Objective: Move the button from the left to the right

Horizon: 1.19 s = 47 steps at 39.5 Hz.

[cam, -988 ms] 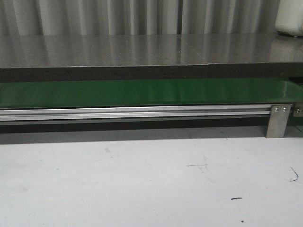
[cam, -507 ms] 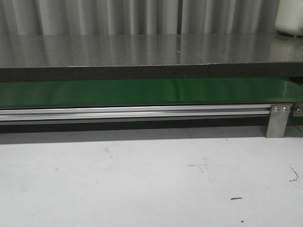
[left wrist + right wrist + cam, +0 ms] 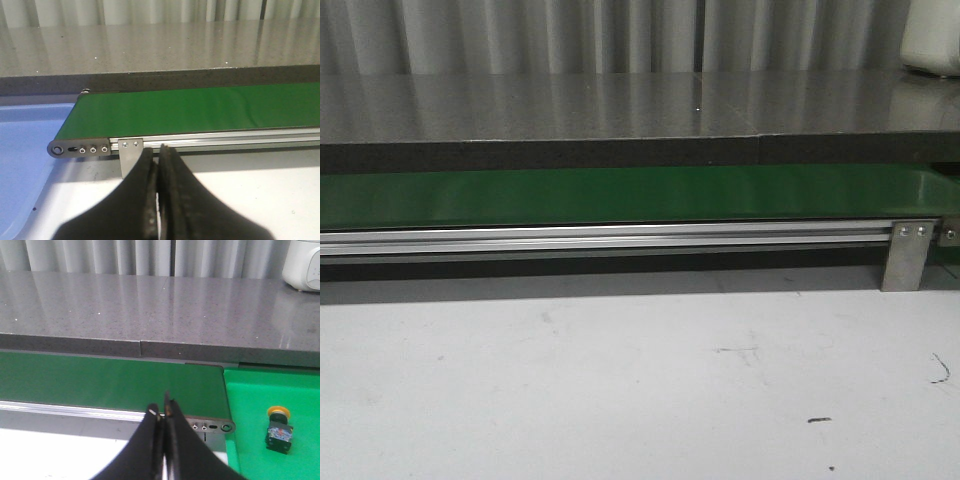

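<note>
The button (image 3: 278, 429) is sitting on a bright green surface (image 3: 255, 405) just past the right end of the green belt (image 3: 620, 195), its orange-yellow cap up and slightly tilted on the black body. The right end effector (image 3: 163, 415) is hanging in front of the belt's end roller, fingers pressed together and gripping nothing. The left end effector (image 3: 158, 160) is likewise closed and empty, near the belt's left end, above the pale bench (image 3: 620, 380). A blue tray (image 3: 25, 150) is lying beside that end.
</note>
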{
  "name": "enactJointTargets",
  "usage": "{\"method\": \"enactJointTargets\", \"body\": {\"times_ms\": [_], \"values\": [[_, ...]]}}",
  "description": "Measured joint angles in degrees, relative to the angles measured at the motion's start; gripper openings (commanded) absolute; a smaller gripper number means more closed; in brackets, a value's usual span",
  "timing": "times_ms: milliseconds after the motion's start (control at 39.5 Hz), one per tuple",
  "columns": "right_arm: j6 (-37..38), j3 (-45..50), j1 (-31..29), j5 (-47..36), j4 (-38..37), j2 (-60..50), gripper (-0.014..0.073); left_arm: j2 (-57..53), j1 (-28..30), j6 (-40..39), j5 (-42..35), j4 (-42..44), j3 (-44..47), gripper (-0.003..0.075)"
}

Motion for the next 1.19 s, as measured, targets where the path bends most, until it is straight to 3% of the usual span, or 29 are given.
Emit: {"method": "enactJointTargets", "body": {"times_ms": [405,836,1191], "values": [[0.0,2.0,-0.6,-1.0,0.0,-1.3,-0.0067,0.0,0.0,-0.1,0.0,0.0,0.0,-0.0021],[0.0,21.5,-3.4,-2.4,0.0,-12.6,-0.0067,0.0,0.0,-0.1,0.0,0.0,0.0,-0.0021],[0.0,22.1,-3.4,-2.4,0.0,-12.8,-0.0067,0.0,0.0,-0.1,0.0,0.0,0.0,-0.0021]]}}
